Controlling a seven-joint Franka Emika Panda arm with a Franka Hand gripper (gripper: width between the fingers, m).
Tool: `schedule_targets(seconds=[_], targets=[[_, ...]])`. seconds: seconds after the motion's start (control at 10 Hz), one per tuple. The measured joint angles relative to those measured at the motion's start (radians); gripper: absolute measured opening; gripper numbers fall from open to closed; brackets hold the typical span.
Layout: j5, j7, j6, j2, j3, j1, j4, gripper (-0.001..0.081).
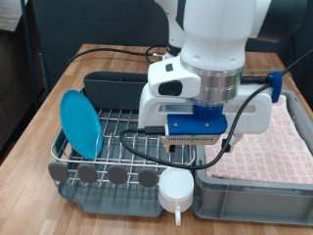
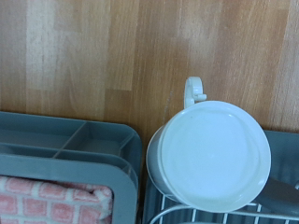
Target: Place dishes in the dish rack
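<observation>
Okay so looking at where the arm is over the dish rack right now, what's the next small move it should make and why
Probably a small lift straight up. The blue plate already stands upright in the dish rack, and the white cup sits at the rack's edge nearest the exterior view's bottom. The wrist view shows the cup with no fingers around it, so it looks released; the gripper itself isn't visible.

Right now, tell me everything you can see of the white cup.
The cup is small, white, cylindrical and smooth, with one small handle. In the wrist view only a flat white round face shows, so it may be upside down. It stands at the rack's front edge, at the exterior view's bottom, beside the grey bin, below the gripper.
</observation>
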Motion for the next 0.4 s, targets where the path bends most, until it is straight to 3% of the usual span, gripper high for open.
schedule_targets(seconds=[0.4], targets=[[-0.022,0.038,-0.061,-0.063,-0.004,0.022,-0.005,0.0802]])
